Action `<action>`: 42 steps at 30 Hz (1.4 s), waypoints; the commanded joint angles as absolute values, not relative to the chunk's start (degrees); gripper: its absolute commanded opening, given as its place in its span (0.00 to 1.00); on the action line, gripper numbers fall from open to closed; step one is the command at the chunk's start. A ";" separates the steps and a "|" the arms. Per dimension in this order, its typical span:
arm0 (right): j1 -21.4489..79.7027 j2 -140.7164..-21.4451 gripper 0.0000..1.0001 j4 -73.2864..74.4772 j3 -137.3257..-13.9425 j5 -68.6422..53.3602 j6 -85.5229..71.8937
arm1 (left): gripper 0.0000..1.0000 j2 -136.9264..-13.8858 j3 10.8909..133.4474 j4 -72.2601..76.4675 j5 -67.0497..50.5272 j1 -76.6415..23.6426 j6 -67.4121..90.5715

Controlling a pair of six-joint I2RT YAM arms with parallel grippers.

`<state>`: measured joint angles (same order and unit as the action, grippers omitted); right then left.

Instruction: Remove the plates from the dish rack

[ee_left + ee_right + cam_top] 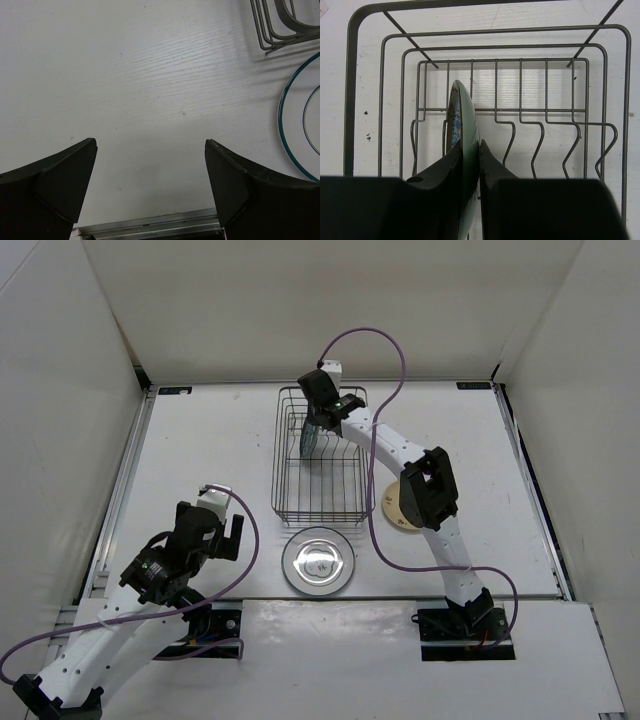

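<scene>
The dark wire dish rack (320,502) stands mid-table. A teal-blue patterned plate (310,439) stands on edge in its far part. My right gripper (318,412) is shut on that plate's rim; in the right wrist view the gripper (471,150) pinches the plate (465,115) between the rack's (520,61) prongs. The white plate with dark rings (318,560) lies flat in front of the rack, and its edge shows in the left wrist view (295,125). The cream plate (392,508) lies right of the rack, mostly under the right arm. My left gripper (228,525) is open and empty, also in its wrist view (150,145).
White walls enclose the table on three sides. A metal rail (150,230) runs along the near edge below my left gripper. The rack's corner (280,25) shows at the left wrist view's upper right. A purple cable (375,335) arcs over the right arm.
</scene>
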<state>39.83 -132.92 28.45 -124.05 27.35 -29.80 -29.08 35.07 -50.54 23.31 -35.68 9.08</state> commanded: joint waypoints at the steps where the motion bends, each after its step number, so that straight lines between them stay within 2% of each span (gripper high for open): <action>1: 39.20 -128.50 0.03 22.42 -124.89 30.41 -31.64 | 1.00 -29.36 35.07 -49.49 23.12 -35.42 9.14; 16: 41.21 -119.46 0.00 19.42 -125.42 38.21 -14.86 | 1.00 -29.79 34.89 -49.48 23.73 -35.51 9.23; 22: 41.14 -111.81 0.00 17.75 -118.05 44.38 -7.47 | 1.00 -29.71 34.89 -49.75 23.64 -35.42 9.14; 29: 37.37 -92.85 0.00 18.71 -96.00 45.62 -10.27 | 1.00 -29.18 34.98 -50.10 23.73 -35.59 9.40; 30: 36.74 -87.94 0.00 19.68 -88.06 44.48 -13.42 | 1.00 -29.09 34.98 -50.18 23.73 -35.51 9.49; 34: 31.82 -72.64 0.00 20.39 -70.27 38.50 -17.66 | 1.00 -29.36 35.07 -50.10 23.64 -35.51 9.49; 36: 27.61 -65.60 0.00 21.62 -66.64 34.56 -20.21 | 1.00 -29.70 34.98 -50.19 23.29 -35.51 9.41; 42: 19.88 -58.90 0.00 25.66 -54.34 22.52 -25.05 | 1.00 -31.02 35.33 -50.36 23.29 -35.42 9.32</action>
<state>22.37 -60.14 24.84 -57.98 31.20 -20.95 -30.30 35.07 -50.57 23.31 -35.68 9.08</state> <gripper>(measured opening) 0.096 1.000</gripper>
